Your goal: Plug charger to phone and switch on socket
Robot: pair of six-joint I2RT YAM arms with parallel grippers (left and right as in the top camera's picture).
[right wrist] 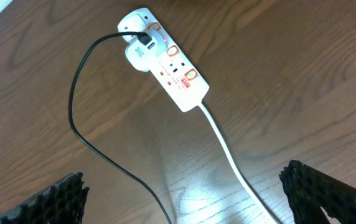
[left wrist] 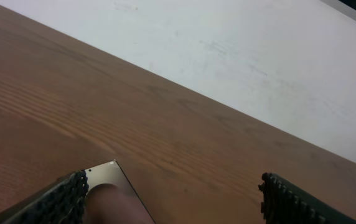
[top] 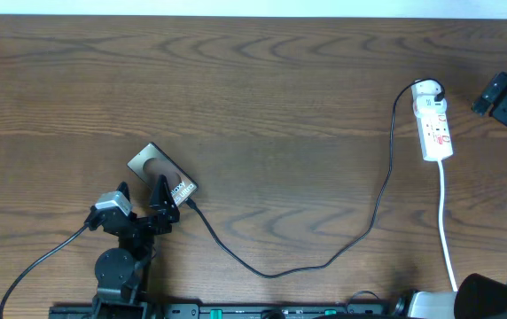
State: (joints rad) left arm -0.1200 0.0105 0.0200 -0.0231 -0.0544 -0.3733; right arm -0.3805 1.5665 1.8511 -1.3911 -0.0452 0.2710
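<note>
The phone [top: 159, 171], a dark slab with a large circle, lies slanted at the lower left of the table. My left gripper [top: 163, 200] is at its near end, open. In the left wrist view its corner [left wrist: 111, 184] shows beside the left finger [left wrist: 63, 200] of my left gripper [left wrist: 173, 188]. The charger [top: 324, 262], a thin black cable, runs from the white socket [top: 435, 124] in a loop to the phone's near-right end. My right gripper [top: 495, 94] hovers right of the socket, open. From the right wrist, my right gripper [right wrist: 183, 180] frames the socket [right wrist: 168, 65] and charger [right wrist: 78, 127].
The socket's white cord [top: 447, 232] runs down toward the near edge and shows between the right fingers [right wrist: 228, 152]. A thick black arm cable [top: 36, 266] trails at lower left. Beyond the table's far edge is a pale floor [left wrist: 246, 56].
</note>
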